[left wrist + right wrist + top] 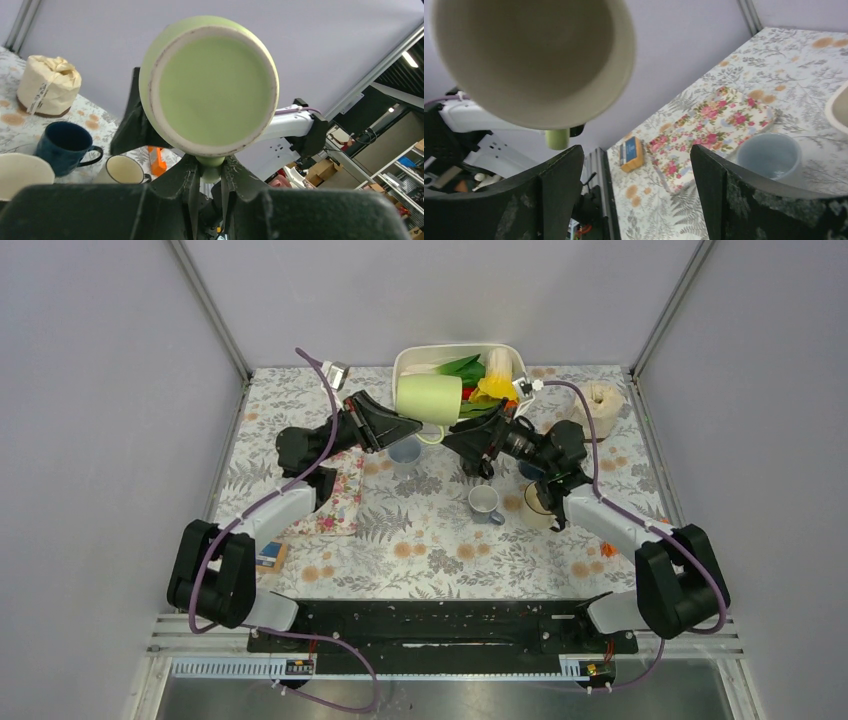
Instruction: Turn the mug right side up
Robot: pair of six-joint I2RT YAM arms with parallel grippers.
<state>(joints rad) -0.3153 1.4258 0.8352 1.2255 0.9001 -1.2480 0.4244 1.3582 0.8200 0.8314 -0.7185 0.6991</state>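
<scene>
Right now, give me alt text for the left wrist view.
A light green mug dominates the frame, base toward the camera, its handle pinched in the left end effector. Lower left, a dark blue mug and a cream cup stand on the table.

No legible text or labels anywhere.

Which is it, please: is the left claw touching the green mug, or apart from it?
Touching. The left wrist view shows the left claw closed on the handle of the green mug, a finger pressed against each side.
</scene>
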